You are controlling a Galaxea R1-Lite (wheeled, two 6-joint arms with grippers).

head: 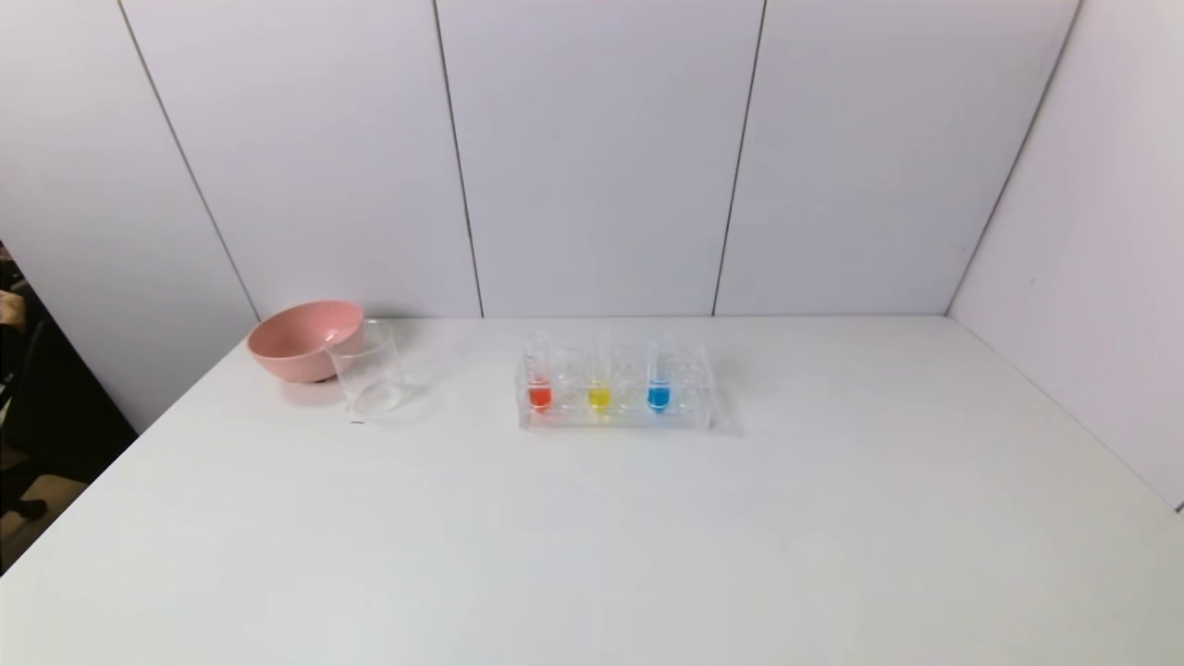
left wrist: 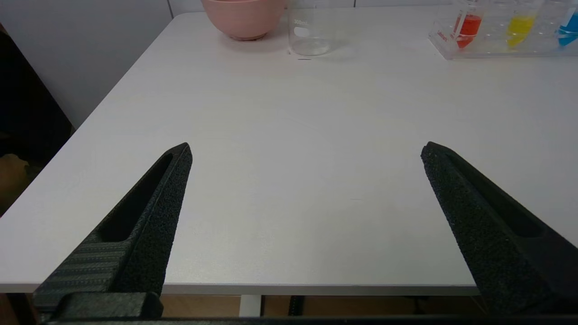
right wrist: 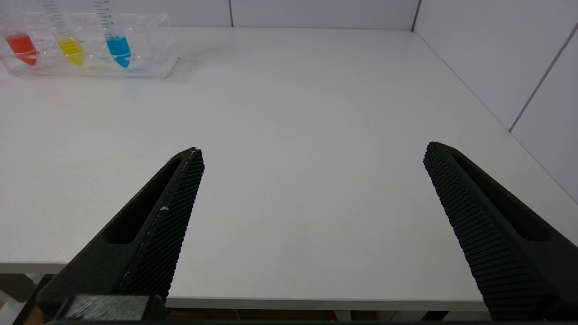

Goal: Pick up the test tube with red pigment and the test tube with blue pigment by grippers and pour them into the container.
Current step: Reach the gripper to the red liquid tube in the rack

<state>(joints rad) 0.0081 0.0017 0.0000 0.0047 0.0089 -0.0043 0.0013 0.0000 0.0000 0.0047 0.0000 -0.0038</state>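
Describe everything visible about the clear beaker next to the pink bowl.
The beaker is a clear glass cylinder with white printed volume markings, showing best in the left wrist view. It looks empty and stands upright on the white table. It sits just in front of the pink bowl, to that bowl's right, and overlaps it in the head view; contact cannot be told. The tube rack stands apart, to its right.

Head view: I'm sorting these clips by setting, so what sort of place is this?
Probably a mock lab bench in a robot test cell: a clear rack of graduated tubes with coloured liquid, a glass beaker beside a pink bowl, all on a bare white table enclosed by plain white panels.
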